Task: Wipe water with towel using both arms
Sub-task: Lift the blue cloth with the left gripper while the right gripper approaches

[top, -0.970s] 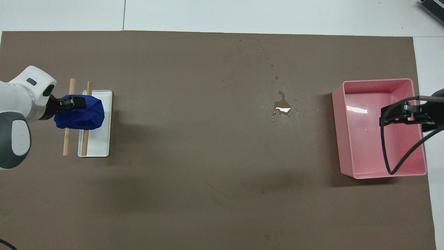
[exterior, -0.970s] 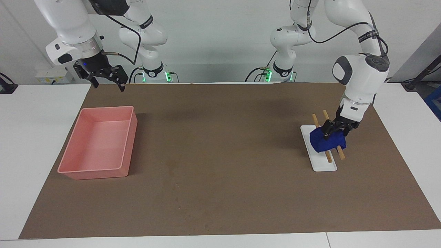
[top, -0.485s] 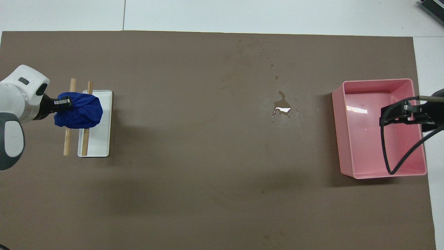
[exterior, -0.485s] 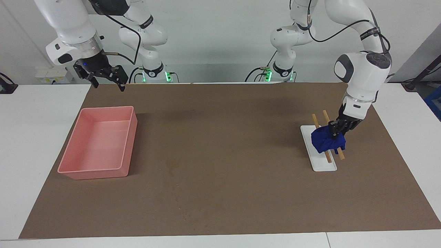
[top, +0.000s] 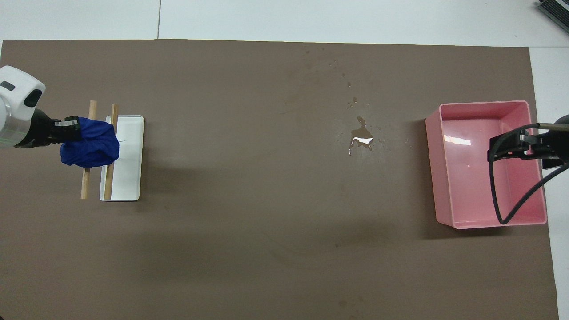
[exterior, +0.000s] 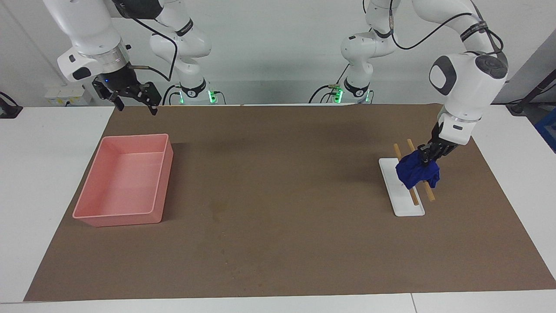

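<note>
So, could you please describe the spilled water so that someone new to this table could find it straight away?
Start at the pink bin at the right arm's end of the brown mat. Go toward the middle of the mat, and the water is a small puddle lying between the bin and the white tray, closer to the bin. It is the only glossy, light-catching patch on the dull mat.

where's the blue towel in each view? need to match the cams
Facing view: blue towel at the picture's right, shut in the left gripper, over the white tray and two wooden sticks.
Overhead view: blue towel at the picture's left edge, over the same sticks.
Shared landmark: the white tray, at the left arm's end of the mat.
</note>
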You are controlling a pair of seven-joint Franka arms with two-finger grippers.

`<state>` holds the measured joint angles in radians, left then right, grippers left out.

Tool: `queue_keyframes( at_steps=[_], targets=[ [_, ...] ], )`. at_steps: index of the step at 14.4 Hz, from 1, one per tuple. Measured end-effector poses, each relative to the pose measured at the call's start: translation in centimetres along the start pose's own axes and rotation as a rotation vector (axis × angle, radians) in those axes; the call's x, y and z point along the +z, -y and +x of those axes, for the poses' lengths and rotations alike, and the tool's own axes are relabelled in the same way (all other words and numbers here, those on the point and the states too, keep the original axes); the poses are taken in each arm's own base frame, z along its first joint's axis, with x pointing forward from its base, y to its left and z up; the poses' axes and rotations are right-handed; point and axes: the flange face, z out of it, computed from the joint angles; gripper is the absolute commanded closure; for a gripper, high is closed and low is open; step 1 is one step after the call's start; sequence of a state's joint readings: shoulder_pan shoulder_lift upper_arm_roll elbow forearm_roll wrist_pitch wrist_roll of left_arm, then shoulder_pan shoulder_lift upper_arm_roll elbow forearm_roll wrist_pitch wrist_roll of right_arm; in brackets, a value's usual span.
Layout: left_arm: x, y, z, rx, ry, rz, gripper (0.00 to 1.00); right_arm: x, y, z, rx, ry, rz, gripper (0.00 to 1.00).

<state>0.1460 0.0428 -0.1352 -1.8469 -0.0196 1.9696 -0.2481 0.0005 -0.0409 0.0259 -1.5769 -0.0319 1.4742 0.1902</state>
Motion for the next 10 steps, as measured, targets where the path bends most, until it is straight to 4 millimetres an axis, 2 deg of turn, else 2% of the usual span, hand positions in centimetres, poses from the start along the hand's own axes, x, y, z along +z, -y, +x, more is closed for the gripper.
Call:
queue_keyframes(
  at_steps=[2, 4, 6, 8, 10],
  targets=[
    [-2.3, -1.1, -0.2, -0.204, 0.041, -0.091, 1.0, -0.4, 0.0, -0.3, -0.001, -0.009, 0.001, 0.0],
    [-3.0, -3.4, -0.8, -0.418, 0.096, -0.177, 1.0, -0.6, 0.5, -0.5, -0.011, -0.011, 0.001, 0.0],
    [-3.0, -7.3, -2.2, -0.597, 0.157, -0.212, 1.0, -0.7, 1.3, -0.5, -0.002, -0.02, 0.018, 0.0],
    [-3.3, -12.1, -4.0, -0.79, 0.242, -0.264, 1.0, -0.8, 2.3, -0.6, 0.089, -0.02, 0.073, 0.0],
    [-3.9, -16.0, -5.4, -0.946, 0.301, -0.335, 1.0, -1.0, 4.5, -0.9, 0.195, -0.019, 0.118, 0.0]
  ],
)
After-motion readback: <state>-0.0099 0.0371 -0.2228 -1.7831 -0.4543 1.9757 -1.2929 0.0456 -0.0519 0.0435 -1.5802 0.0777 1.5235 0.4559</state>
